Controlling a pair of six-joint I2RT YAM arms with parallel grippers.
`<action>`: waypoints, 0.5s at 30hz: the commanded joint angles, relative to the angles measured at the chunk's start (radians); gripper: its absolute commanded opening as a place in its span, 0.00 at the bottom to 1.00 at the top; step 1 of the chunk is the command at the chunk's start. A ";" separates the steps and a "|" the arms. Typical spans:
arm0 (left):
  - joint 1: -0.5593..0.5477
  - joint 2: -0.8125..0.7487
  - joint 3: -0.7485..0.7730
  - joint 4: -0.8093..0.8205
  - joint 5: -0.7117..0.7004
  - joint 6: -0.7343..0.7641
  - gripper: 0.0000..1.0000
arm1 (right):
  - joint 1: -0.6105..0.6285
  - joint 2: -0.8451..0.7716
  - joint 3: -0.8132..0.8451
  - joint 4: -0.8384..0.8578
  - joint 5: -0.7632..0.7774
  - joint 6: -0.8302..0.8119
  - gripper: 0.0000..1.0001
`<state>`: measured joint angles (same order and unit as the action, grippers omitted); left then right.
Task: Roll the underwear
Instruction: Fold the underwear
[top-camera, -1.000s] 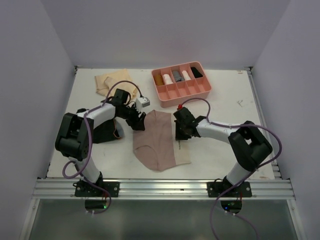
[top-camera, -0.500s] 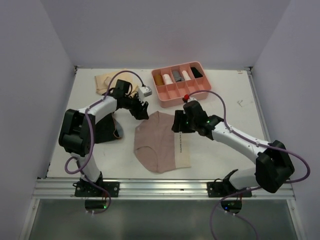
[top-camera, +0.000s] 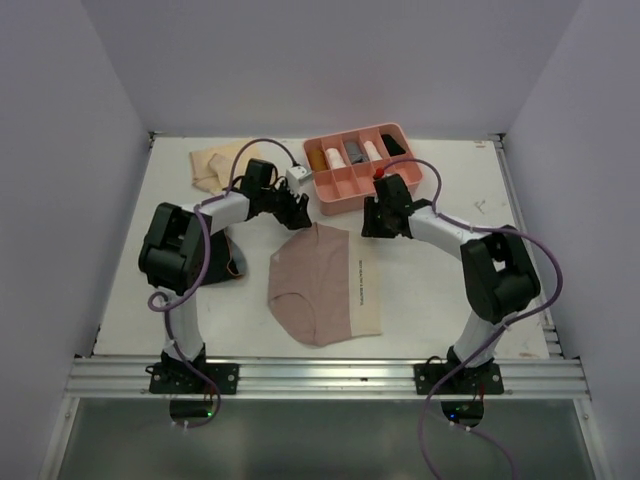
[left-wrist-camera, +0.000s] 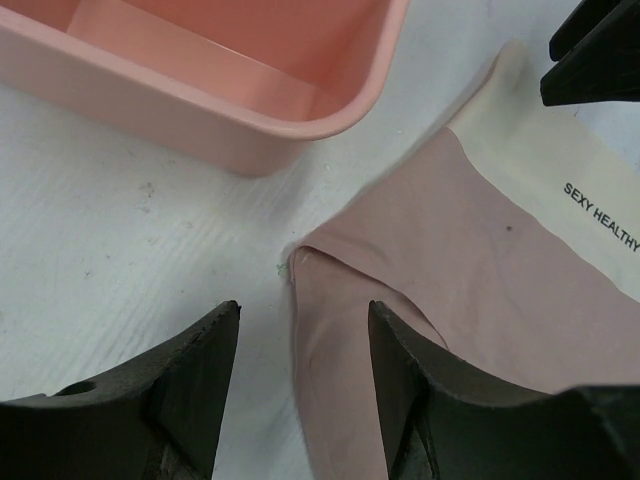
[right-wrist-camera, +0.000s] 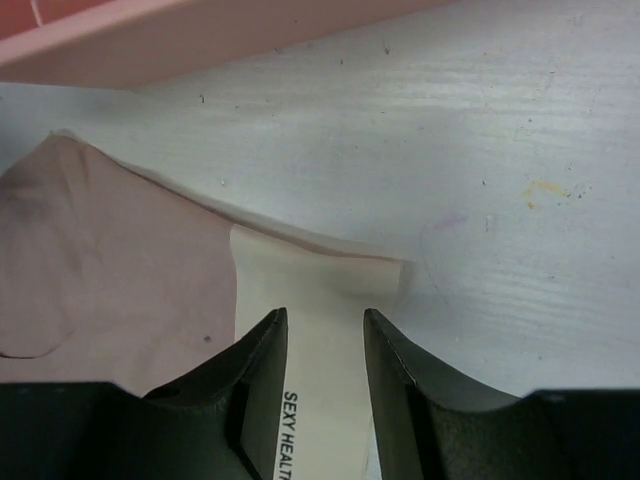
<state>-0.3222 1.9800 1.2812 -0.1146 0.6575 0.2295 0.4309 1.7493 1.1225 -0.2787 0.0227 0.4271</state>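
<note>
Now both pincers (left-wrist-camera: 303, 385) (right-wrist-camera: 325, 375), part-open, straddle underwear (top-camera: 315, 285).

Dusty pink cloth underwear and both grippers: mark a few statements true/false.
1. The dusty pink cloth underwear lies spread flat on the table. True.
2. The left gripper is shut on it. False: its jaws are open, straddling a corner of the garment.
3. The right gripper is open over the cream waistband corner. True.
4. The rigid pink plastic divided tray is empty. False: rolled items sit in its compartments.
</note>
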 joint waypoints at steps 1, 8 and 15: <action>-0.008 0.045 0.052 0.098 0.002 -0.047 0.58 | -0.012 0.027 0.056 0.065 -0.018 -0.073 0.41; -0.015 0.114 0.095 0.098 -0.006 -0.062 0.59 | -0.021 0.101 0.091 0.075 -0.010 -0.122 0.44; -0.018 0.141 0.110 0.098 0.004 -0.071 0.57 | -0.027 0.105 0.108 0.087 -0.006 -0.149 0.46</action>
<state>-0.3355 2.1063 1.3525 -0.0669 0.6464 0.1734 0.4103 1.8542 1.1805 -0.2302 0.0086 0.3172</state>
